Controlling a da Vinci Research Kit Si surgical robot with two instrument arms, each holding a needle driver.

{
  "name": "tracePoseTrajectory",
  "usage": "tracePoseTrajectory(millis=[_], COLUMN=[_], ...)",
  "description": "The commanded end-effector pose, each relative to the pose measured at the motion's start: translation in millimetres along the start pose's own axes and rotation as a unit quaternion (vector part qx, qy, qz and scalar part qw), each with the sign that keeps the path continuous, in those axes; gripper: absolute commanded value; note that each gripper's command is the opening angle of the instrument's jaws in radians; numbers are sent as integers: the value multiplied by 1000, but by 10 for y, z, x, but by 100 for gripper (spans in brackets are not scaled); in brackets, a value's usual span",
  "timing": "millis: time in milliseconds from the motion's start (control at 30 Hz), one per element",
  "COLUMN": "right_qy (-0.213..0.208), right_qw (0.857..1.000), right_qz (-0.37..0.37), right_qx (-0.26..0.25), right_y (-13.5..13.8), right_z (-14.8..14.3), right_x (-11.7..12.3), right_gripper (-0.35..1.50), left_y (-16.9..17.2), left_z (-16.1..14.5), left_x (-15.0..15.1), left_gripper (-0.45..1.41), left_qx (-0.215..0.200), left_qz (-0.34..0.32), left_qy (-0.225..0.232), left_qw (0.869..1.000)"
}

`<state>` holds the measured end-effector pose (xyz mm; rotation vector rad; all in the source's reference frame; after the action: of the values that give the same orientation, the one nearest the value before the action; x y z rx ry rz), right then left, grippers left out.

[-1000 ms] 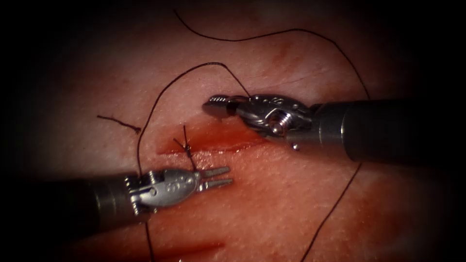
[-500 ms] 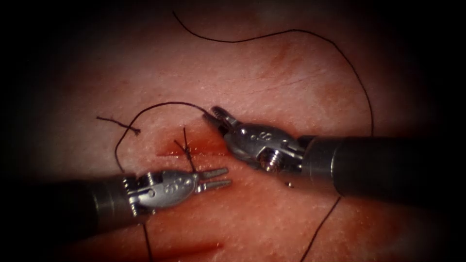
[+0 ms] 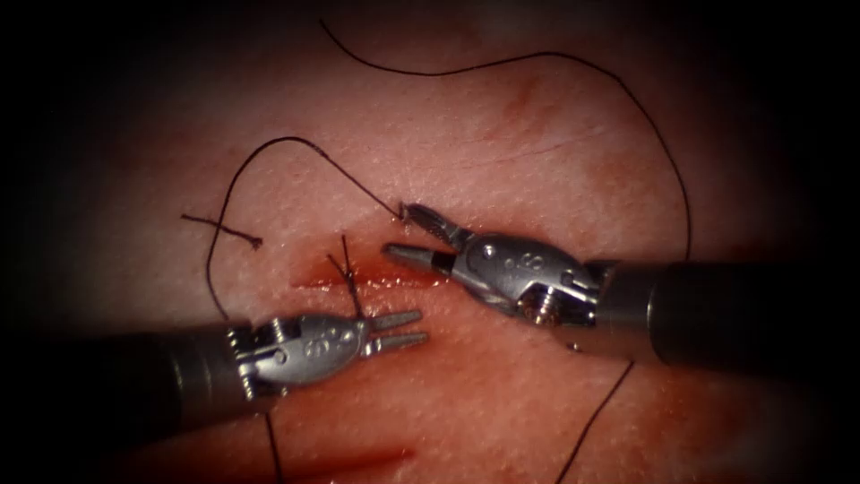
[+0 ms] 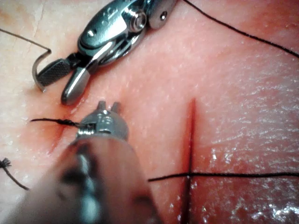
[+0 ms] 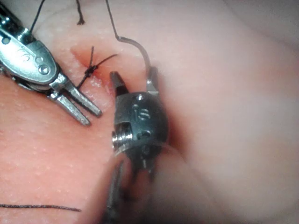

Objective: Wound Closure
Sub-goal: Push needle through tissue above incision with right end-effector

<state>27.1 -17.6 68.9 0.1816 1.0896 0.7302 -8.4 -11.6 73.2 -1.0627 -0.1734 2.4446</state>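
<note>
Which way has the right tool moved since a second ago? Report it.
Yes. The right tool has come down toward the knot on the cut, its jaws now open.

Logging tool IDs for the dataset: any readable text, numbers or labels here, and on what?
Right tool body: engraved marks, too small to read.
Left tool body: the same.
No other text.
Both tools' jaws are open, holding nothing; the needle lies by the right tool's jaw; whether it enters the tissue is unclear.
</note>
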Motion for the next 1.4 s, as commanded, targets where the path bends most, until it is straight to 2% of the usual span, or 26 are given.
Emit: tracePoseTrajectory(millis=[33,67,100,167,267,333,433,700,833,967,1000,1033,1067,1133,1167,1233,1333,1367,1400], right_qy=[12,12,24,43,63,94,107,124,132,135,135,135,135,135,135,127,115,90,87], right_qw=[1000,1000,998,996,993,988,984,970,955,948,945,944,942,939,939,938,935,931,927], right_qz=[-20,-20,-50,-63,-73,-96,-114,-193,-257,-280,-291,-293,-298,-309,-308,-318,-330,-346,-355], right_qx=[8,8,25,50,64,77,80,80,74,69,69,69,70,69,68,53,59,77,80], right_y=[8,8,15,23,30,39,44,33,26,23,20,20,19,19,19,17,16,15,15], right_z=[5,5,4,3,2,3,7,23,31,34,33,32,32,30,29,27,26,26,26], right_x=[8,8,18,27,34,46,58,75,82,85,87,89,91,96,98,99,97,94,93], right_gripper=[115,115,128,131,130,121,120,135,136,131,96,79,66,62,49,-35,-35,-35,-35], left_y=[1,1,1,2,3,3,3,3,3,3,3,4,4,3,3,4,5,5,5], left_z=[7,7,6,6,6,6,5,4,4,4,3,3,3,3,3,2,2,2,2], left_x=[0,0,0,1,1,1,1,0,0,0,0,0,0,-1,-1,-1,-1,-1,-1], left_gripper=[-6,-6,-6,-6,-6,-6,-6,-5,-5,-5,-5,-5,-5,-5,-5,-5,-5,-5,-5], left_qx=[0,0,0,1,1,1,1,1,1,1,1,1,1,1,1,1,1,1,1], left_qz=[0,0,0,0,0,0,0,0,0,0,0,0,0,0,0,0,0,0,0], left_qy=[0,0,0,0,0,0,0,0,0,0,0,0,0,0,0,0,0,0,0], left_qw=[1000,1000,1000,1000,1000,1000,1000,1000,1000,1000,1000,1000,1000,1000,1000,1000,1000,1000,1000])
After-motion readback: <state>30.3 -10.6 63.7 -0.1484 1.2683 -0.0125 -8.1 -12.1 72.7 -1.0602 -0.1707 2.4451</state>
